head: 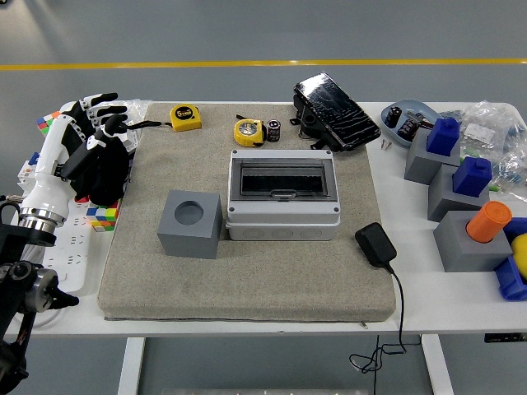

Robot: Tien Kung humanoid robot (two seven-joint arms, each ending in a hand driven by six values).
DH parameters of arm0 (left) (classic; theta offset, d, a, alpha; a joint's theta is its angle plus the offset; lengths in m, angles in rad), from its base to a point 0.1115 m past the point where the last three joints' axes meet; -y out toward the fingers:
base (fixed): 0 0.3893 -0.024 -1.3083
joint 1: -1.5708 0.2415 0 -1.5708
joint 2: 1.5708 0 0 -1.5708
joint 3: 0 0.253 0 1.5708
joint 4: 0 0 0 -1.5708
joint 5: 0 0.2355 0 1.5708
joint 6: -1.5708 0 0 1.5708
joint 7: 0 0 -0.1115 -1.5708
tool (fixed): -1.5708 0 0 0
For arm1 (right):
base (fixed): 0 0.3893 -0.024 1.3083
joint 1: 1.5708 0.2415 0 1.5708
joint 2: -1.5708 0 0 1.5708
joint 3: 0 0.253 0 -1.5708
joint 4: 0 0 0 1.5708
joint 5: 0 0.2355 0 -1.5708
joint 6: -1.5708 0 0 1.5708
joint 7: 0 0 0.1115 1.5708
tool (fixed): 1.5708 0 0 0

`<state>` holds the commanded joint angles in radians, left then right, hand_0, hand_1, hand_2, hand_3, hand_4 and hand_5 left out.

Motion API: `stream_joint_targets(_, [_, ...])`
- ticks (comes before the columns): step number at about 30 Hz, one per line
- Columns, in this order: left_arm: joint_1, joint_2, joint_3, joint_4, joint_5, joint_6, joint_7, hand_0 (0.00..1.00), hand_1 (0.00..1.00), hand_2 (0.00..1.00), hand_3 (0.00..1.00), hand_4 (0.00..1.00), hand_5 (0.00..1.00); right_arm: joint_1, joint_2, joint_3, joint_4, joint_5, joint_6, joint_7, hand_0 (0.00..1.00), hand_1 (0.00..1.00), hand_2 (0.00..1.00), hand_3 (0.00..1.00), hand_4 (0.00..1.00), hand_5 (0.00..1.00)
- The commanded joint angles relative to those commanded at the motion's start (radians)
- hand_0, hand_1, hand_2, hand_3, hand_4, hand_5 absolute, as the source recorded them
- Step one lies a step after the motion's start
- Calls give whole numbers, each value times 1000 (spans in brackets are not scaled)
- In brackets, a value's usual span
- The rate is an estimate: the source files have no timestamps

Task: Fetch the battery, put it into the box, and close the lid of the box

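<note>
The left hand [92, 132] is seen at the left edge of the grey mat [247, 284], raised above a black object, with its fingers [105, 99] spread wide and nothing held in them. The battery [273, 130] is placed near the far edge of the mat, just beside a yellow tape measure [249, 132], and the box [283, 196] is found in the middle of the mat, its clear lid lying down over the top. Between the hand and the battery an open strip of mat is left, bordered by another tape measure [185, 117] at the far edge and a grey cube [191, 224] nearer the front.
</note>
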<state>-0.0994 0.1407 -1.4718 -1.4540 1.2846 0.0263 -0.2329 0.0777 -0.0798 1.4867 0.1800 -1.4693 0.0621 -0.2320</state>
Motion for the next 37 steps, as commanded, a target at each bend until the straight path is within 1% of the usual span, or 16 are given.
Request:
stream_joint_targets(16, [0, 3, 7, 3, 2, -2, 3, 527, 657, 659, 720, 998, 588, 2, -3, -15, 0, 5, 1, 1, 641, 648, 658, 576, 973, 577])
stream_joint_targets(37, [9, 1, 6, 0, 2, -7, 8, 527, 655, 659, 718, 998, 589, -3, 0, -3, 0, -9, -1, 1, 642, 648, 658, 576, 974, 577])
